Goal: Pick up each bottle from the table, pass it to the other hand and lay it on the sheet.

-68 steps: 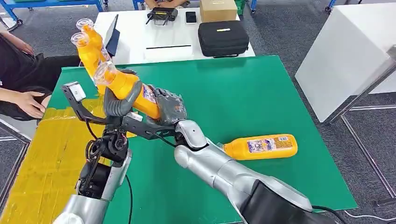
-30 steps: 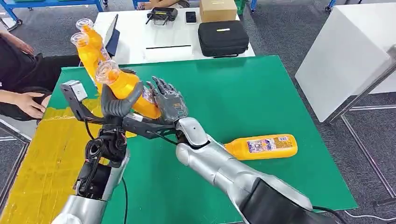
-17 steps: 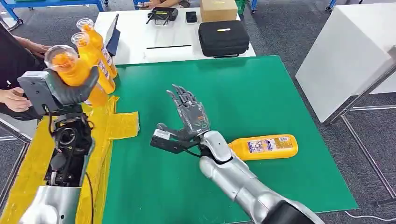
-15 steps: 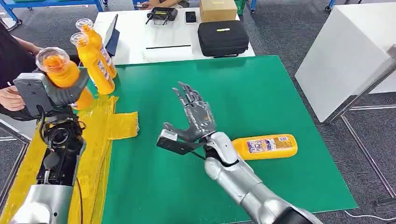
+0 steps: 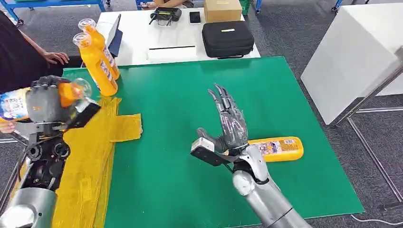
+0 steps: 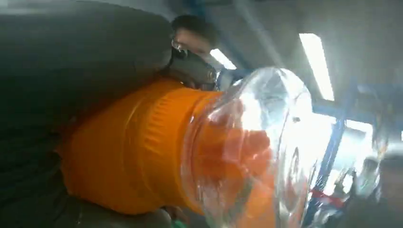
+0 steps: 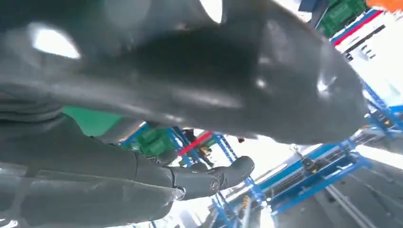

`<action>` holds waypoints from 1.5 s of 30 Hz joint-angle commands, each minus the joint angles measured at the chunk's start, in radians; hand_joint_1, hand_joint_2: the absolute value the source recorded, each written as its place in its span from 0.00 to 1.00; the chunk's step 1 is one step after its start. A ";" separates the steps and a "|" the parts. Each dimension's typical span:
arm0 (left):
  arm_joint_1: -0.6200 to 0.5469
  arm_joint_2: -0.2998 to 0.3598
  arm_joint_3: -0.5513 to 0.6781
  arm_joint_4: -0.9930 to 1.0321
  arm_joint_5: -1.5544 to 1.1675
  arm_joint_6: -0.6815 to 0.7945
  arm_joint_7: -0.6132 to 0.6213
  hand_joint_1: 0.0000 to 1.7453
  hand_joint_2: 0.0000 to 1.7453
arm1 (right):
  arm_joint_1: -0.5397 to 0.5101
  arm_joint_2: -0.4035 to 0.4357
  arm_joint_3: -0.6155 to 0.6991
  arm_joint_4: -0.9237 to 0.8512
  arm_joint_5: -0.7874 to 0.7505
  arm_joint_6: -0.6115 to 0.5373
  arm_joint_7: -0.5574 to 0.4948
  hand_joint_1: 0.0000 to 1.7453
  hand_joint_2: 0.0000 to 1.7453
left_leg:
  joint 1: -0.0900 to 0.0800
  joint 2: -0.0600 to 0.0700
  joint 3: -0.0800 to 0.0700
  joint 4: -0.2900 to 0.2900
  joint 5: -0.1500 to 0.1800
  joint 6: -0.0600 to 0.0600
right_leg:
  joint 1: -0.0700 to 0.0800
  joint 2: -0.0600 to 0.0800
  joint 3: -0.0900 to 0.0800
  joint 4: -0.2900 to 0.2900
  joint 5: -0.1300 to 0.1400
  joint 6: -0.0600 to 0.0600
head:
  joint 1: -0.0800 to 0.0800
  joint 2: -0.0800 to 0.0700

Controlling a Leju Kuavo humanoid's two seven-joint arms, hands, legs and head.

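Head view is showing right hand (image 5: 228, 124) spread, holding nothing; left wrist view is showing left hand (image 6: 71, 61) gripping the orange bottle (image 6: 190, 152), clear cap close.

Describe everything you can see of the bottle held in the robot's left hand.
The bottle is orange plastic with a clear domed cap over an orange top, and a printed label at its base end. It lies roughly on its side in the left hand, whose grey fingers wrap its middle. The cap end points toward the green table, the base toward the person at the table's edge. It is held above the yellow sheet, not touching it.
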 commanded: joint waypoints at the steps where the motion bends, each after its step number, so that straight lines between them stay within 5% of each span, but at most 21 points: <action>1: 0.023 -0.029 0.036 0.350 -0.118 0.004 0.046 1.00 1.00 | -0.001 -0.099 -0.061 -0.055 -0.056 0.014 -0.018 0.00 0.00 | -0.001 0.000 0.007 -0.001 -0.002 -0.001 | 0.000 -0.001 0.006 -0.001 -0.002 -0.001 | 0.000 0.000; 14: 0.094 -0.107 -0.147 0.578 -0.072 -0.037 -0.007 1.00 1.00 | 0.021 -0.220 -0.130 -0.050 -0.111 0.037 -0.050 0.00 0.00 | -0.002 -0.004 0.006 -0.001 -0.003 0.000 | -0.001 -0.005 0.007 -0.001 -0.003 0.000 | 0.000 0.000; 24: 0.094 -0.132 -0.113 0.572 0.068 -0.195 -0.045 0.97 1.00 | -0.022 -0.238 -0.129 0.021 -0.088 0.094 -0.011 0.00 0.00 | -0.006 -0.007 0.014 -0.002 -0.004 0.005 | -0.006 -0.007 0.018 -0.003 -0.005 0.005 | -0.001 0.000; 25: 0.093 -0.135 -0.110 0.569 0.081 -0.205 -0.053 0.00 0.00 | -0.029 -0.238 -0.129 0.028 -0.084 0.101 -0.002 0.00 0.00 | -0.005 -0.007 0.015 -0.002 -0.004 0.005 | -0.006 -0.008 0.020 -0.003 -0.005 0.004 | -0.001 0.000; 29: 0.088 -0.166 -0.087 0.530 0.211 -0.266 -0.119 0.00 0.00 | -0.065 -0.287 -0.142 0.106 -0.073 0.146 0.021 0.00 0.00 | -0.006 -0.006 0.017 -0.001 -0.004 0.005 | -0.005 -0.008 0.022 -0.003 -0.004 0.004 | -0.001 0.000; 30: 0.093 -0.170 -0.085 0.512 0.247 -0.274 -0.137 0.00 0.00 | -0.060 -0.298 -0.151 0.119 -0.081 0.161 0.021 0.00 1.00 | -0.007 -0.010 0.016 -0.001 -0.003 0.007 | -0.007 -0.010 0.021 -0.002 -0.004 0.006 | 0.000 0.000; 36: 0.125 -0.149 -0.163 0.388 0.481 -0.399 -0.159 0.00 0.00 | -0.016 -0.357 -0.166 0.134 -0.065 0.307 0.059 0.00 1.00 | -0.008 -0.014 0.017 -0.001 -0.001 0.008 | -0.008 -0.015 0.024 -0.003 -0.004 0.005 | -0.001 0.000; 40: 0.174 -0.094 -0.219 0.229 0.793 -0.731 -0.123 0.00 0.00 | -0.001 -0.432 -0.160 0.150 -0.056 0.470 0.088 0.00 1.00 | -0.008 -0.012 0.017 -0.001 -0.003 0.008 | -0.007 -0.012 0.023 -0.003 -0.004 0.005 | -0.002 0.000; 45: 0.206 -0.064 -0.240 0.075 0.992 -0.767 -0.099 0.00 0.00 | 0.048 -0.501 -0.194 0.113 -0.103 0.564 0.052 0.00 1.00 | -0.008 -0.015 0.016 -0.001 -0.002 0.011 | -0.008 -0.016 0.024 -0.003 -0.004 0.006 | -0.001 0.000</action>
